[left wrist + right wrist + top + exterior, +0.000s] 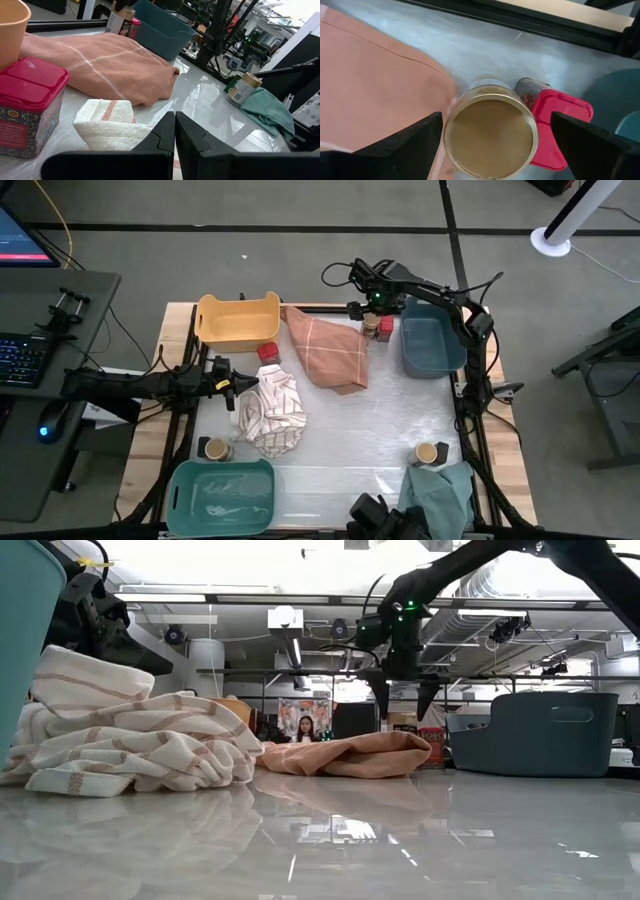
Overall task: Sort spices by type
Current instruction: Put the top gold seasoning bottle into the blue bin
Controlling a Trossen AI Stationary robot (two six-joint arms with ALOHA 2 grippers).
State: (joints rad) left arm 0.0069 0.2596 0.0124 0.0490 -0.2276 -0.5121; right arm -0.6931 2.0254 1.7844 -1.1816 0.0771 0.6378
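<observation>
High view: right claw spread wide over tan-topped jar at worktop's far edge, beside blue bin, left claw closed on nothing beside striped cloth, low view: bare near worktop, right wrist view: jar between open fingers, red-topped box touching it.

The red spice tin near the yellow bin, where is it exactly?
In the high view the red spice tin sits on the table's left half, just below the yellow bin, above the striped cloth and left of the orange cloth.
</observation>
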